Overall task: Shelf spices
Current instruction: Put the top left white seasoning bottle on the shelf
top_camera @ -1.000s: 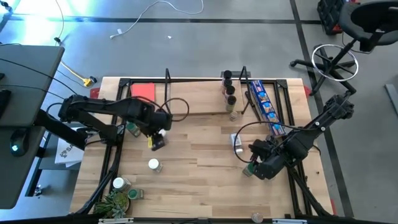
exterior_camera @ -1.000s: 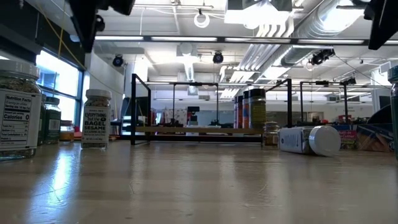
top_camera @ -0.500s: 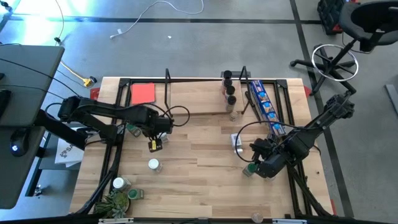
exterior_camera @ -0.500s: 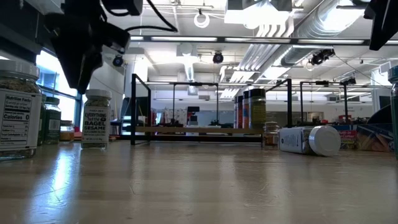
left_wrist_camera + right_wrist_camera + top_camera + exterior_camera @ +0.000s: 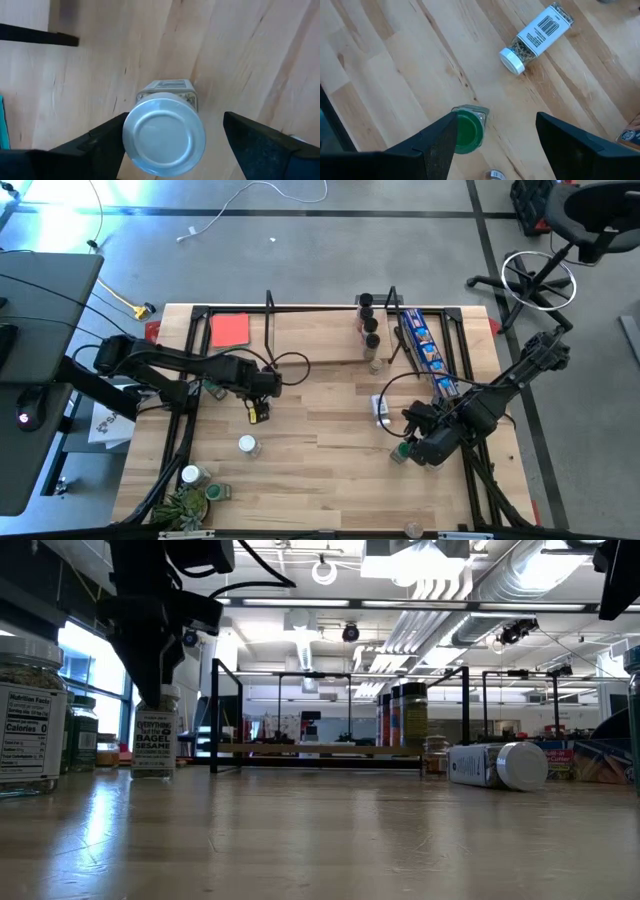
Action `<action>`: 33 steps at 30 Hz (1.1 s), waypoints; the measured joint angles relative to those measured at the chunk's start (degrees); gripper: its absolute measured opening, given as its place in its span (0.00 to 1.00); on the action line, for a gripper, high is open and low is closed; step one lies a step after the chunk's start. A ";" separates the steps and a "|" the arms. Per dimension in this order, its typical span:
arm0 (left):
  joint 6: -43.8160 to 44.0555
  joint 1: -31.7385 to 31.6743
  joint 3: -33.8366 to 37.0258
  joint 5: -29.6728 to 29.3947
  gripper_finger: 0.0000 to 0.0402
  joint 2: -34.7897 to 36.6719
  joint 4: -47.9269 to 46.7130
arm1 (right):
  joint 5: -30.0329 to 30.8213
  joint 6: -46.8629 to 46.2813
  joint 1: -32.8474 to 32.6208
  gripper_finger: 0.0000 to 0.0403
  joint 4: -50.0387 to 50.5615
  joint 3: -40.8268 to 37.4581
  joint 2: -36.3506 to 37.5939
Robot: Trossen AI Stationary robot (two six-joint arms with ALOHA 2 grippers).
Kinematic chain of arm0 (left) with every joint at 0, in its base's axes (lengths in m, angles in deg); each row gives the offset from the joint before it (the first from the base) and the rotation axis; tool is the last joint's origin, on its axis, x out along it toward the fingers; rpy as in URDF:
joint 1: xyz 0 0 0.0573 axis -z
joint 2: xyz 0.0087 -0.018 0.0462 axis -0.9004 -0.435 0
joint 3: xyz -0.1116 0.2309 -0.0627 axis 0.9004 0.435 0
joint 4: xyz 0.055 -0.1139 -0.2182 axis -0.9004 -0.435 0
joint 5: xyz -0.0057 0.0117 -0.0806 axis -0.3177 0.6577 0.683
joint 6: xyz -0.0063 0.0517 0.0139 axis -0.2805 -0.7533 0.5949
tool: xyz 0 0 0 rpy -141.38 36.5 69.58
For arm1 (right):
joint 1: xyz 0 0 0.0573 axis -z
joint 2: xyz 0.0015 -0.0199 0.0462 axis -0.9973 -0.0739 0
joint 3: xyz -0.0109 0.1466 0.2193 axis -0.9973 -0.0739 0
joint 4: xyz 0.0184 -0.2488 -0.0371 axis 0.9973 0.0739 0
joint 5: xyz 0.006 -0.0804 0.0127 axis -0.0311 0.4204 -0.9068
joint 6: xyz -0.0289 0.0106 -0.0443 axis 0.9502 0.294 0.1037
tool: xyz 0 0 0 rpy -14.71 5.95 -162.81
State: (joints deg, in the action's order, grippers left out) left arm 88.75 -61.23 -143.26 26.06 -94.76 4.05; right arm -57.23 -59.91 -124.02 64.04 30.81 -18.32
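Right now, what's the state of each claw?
Left claw: open, fingers either side of the silver-lidded jar, not gripping.
Right claw: open, holding nothing, above the green-lidded jar.

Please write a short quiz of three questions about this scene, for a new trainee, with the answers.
1. True or false: the left claw stands open around an upright silver-lidded jar.
2. The jar with the white lid near the right claw is: A) upright, B) lying on its side, C) on the shelf.
3. Fill in: the lid of the jar just beside one finger of the right claw is ____.

Key: 1 true; 2 B; 3 green.
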 joint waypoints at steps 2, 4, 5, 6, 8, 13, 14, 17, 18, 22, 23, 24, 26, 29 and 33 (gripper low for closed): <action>0.01 0.00 0.00 -0.13 0.75 -0.03 0.02 | -0.05 -0.19 -0.02 0.65 0.01 0.00 0.00; -0.02 0.00 0.00 -0.15 0.70 -0.03 -0.02 | -0.04 -0.17 0.00 0.65 -0.04 0.00 0.00; -0.02 0.00 -0.02 -0.15 0.68 -0.03 0.01 | -0.03 -0.17 0.00 0.65 -0.04 0.00 0.00; -0.02 0.00 -0.01 -0.15 0.64 -0.03 0.02 | -0.04 -0.16 0.00 0.65 -0.04 0.00 0.00; -0.01 0.00 -0.01 0.21 0.57 -0.03 0.39 | -0.04 -0.16 0.00 0.65 -0.04 0.00 0.00; -0.04 0.27 -2.39 6.10 0.48 -0.14 1.06 | -0.41 -0.17 0.00 0.65 0.04 0.00 0.00; -0.01 0.41 -3.77 7.19 0.48 -0.14 0.94 | -0.82 -0.16 0.00 0.65 0.10 0.00 0.00; -0.03 0.50 -10.13 10.32 0.48 -0.14 -1.06 | -2.84 -0.10 -0.02 0.65 1.65 0.38 0.27; -0.04 0.50 -12.66 11.12 0.48 -0.14 -1.78 | -3.32 -0.10 -0.04 0.65 2.37 0.70 0.70; 1.24 -0.54 -23.60 11.72 0.48 -0.84 -3.83 | -4.08 1.43 -0.17 0.65 4.67 1.58 3.82; 1.84 -1.16 -26.72 11.72 0.48 -1.59 -4.44 | -4.08 2.22 -0.17 0.64 4.67 1.60 4.92; 2.03 -1.90 -29.72 11.72 0.48 -2.81 -4.95 | -4.06 2.84 -0.15 0.64 4.86 1.62 6.11; 1.68 -3.60 -35.82 11.69 0.48 -6.45 -5.88 | -3.40 4.23 -0.15 0.64 5.23 1.62 8.50; -1.30 -6.92 -44.80 12.00 0.48 -13.87 -7.31 | -2.08 6.42 -0.15 0.64 5.91 1.60 11.62; -8.27 -12.11 -55.69 12.11 0.48 -24.08 -10.36 | -1.99 6.98 -0.15 0.64 7.98 1.60 14.95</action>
State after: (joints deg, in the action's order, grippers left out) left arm 80.47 -73.35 -198.96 38.16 -118.84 -6.31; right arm -59.23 -52.93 -124.18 72.01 32.40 -3.37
